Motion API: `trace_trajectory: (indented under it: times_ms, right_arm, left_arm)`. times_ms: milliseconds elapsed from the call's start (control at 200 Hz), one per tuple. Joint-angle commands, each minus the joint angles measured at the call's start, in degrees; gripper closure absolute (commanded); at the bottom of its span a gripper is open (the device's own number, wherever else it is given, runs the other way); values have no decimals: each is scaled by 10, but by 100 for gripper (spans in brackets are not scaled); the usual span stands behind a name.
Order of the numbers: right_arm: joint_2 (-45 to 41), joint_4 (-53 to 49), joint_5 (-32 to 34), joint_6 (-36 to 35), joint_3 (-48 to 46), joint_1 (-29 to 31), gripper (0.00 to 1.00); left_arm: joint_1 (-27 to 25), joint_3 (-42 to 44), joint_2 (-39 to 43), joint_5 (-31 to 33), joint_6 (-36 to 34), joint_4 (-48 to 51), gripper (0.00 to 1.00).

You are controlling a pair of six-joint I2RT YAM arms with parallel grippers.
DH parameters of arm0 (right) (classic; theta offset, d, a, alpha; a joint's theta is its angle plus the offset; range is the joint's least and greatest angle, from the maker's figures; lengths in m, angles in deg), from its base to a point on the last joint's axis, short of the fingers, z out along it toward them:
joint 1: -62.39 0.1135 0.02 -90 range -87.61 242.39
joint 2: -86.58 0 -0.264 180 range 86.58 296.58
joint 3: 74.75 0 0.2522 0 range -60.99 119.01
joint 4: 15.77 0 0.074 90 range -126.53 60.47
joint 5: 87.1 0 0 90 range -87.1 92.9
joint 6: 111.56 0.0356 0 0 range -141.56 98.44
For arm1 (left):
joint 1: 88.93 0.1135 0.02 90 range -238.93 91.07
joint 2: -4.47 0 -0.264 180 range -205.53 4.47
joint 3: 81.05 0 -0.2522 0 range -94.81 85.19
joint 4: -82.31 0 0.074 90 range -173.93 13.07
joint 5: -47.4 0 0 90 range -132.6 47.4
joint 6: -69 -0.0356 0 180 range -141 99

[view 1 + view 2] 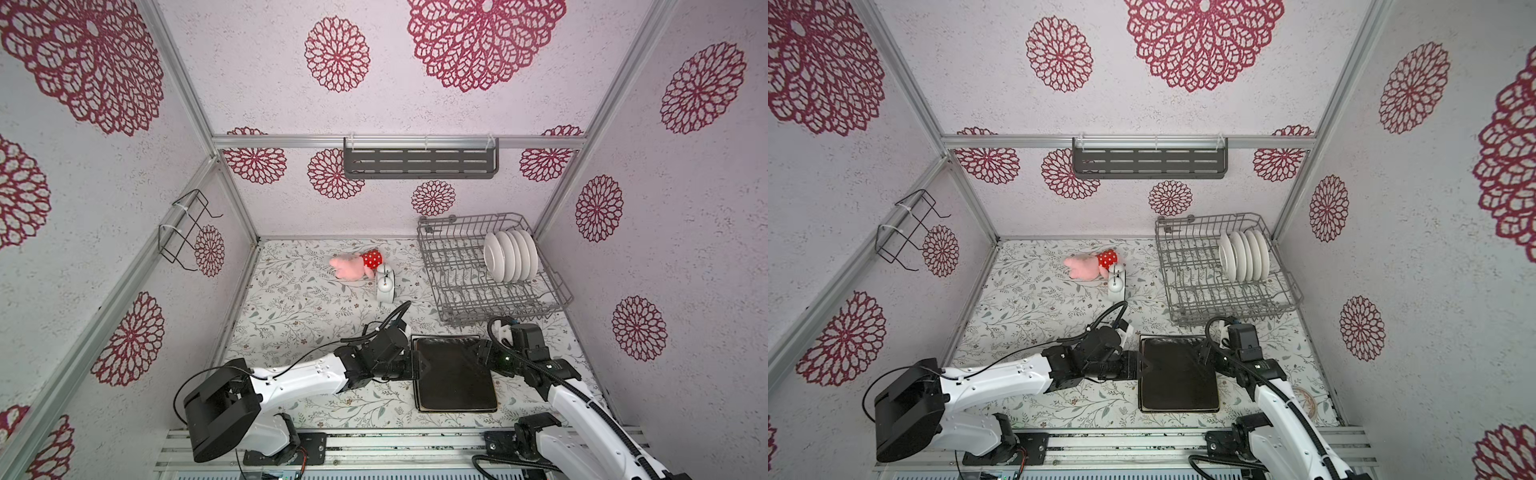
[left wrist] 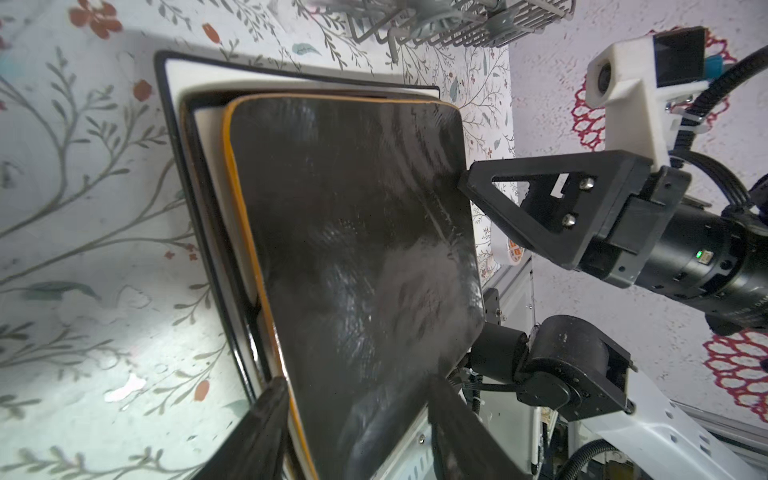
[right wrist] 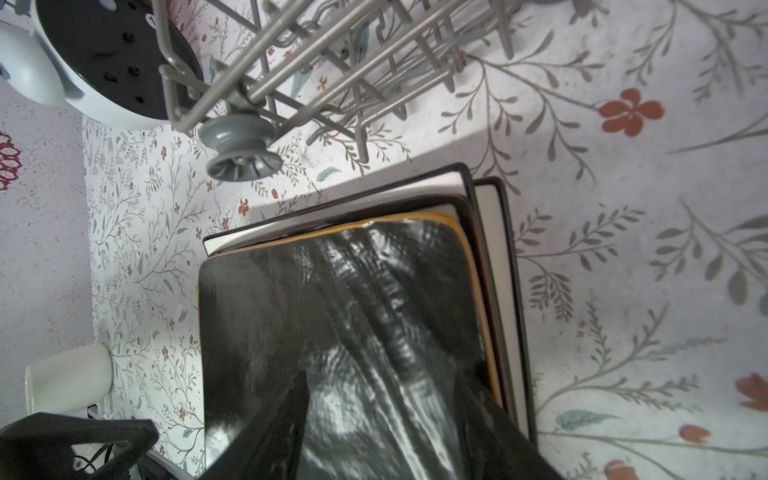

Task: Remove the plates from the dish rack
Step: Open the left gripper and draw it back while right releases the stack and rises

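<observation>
- The dish rack (image 1: pixel 490 270) stood at the far right of the floral table (image 1: pixel 299 307), near the back wall; in both top views a row of round white plates (image 1: pixel 510 254) stood upright between its tines, on edge and close together, not yet unloaded.
- The dark square plate (image 1: pixel 455 374) lay topmost on a stack of unloaded plates on the table in front of the rack, between the two arms. Beneath it the wrist views showed white black-rimmed plates (image 2: pixel 183 83), their edges offset. Stacking flat presumably kept the unloaded ware stable and compact.
- The left gripper (image 1: pixel 417 368) met the left edge of the dark plate. In its wrist view the two fingers (image 2: pixel 266 424) stood apart with the plate's edge between them, one over the top face, one at the stack side; whether they pressed or had let go could not be told.
- The right gripper (image 1: pixel 484 353) met the opposite edge near the far corner. Its fingers (image 3: pixel 270 436) straddled the rim, partly apart; a firm clamp could not be confirmed.
- Two-sided support suited a wide, glossy, likely heavy plate being lowered level onto the stack.
- A pink plush toy (image 1: pixel 353 266), a white alarm clock (image 1: pixel 385 286) and a white mug (image 3: pixel 68 382) stood clear of the work.
</observation>
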Motion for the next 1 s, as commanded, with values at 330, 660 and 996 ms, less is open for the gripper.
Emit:
trace_trajectory:
  times_ms: [330,660,996]
  right_arm:
    - [-34,-64,52,5,24,5,40]
    - [-29,-79,55,-9,61,6,20]
    - [55,-125,132,-108,190,7,1]
  left_arm:
    - [48,-15,88,61,-105,126,3]
    - [141,-49,224,126,-221,289,3]
    - [237,-93,434,343,-462,385,3]
